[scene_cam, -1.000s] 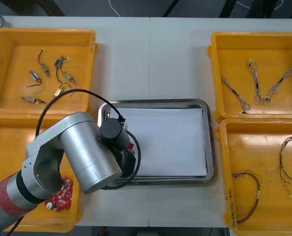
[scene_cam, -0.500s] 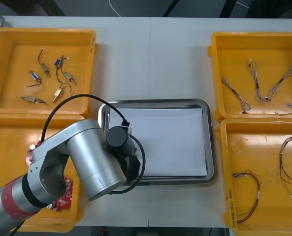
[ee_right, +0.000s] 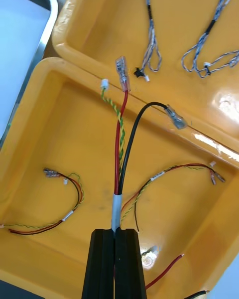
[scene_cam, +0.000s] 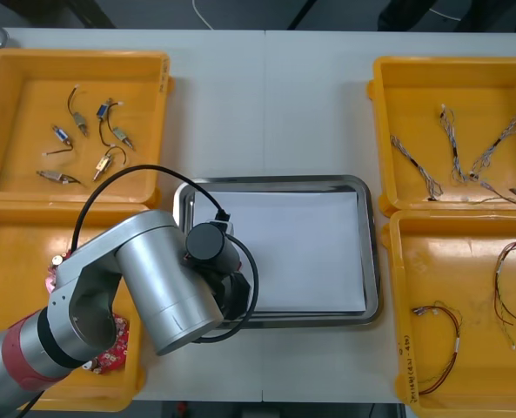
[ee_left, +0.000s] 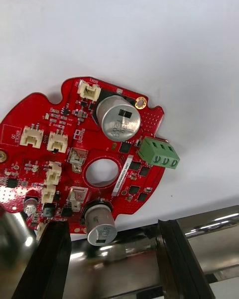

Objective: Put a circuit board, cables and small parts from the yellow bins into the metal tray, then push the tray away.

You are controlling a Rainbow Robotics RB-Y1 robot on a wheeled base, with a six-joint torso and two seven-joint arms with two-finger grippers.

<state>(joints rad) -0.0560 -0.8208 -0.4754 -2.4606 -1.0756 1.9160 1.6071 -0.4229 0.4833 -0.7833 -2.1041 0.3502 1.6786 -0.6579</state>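
1. The round red circuit board is stiff and light, with fragile parts; I would hold it by its bare edge.
2. It lies flat on the white floor of the shiny metal tray, at the tray's lower-left corner.
3. The left tool points down over it, spread apart and empty.
4. The right tool is clamped on limp red, black and yellow cables over a yellow bin.

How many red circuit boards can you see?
3 boards: one on the tray's white inside by the left gripper's open fingers, two in the near left bin under that arm; others may hide.
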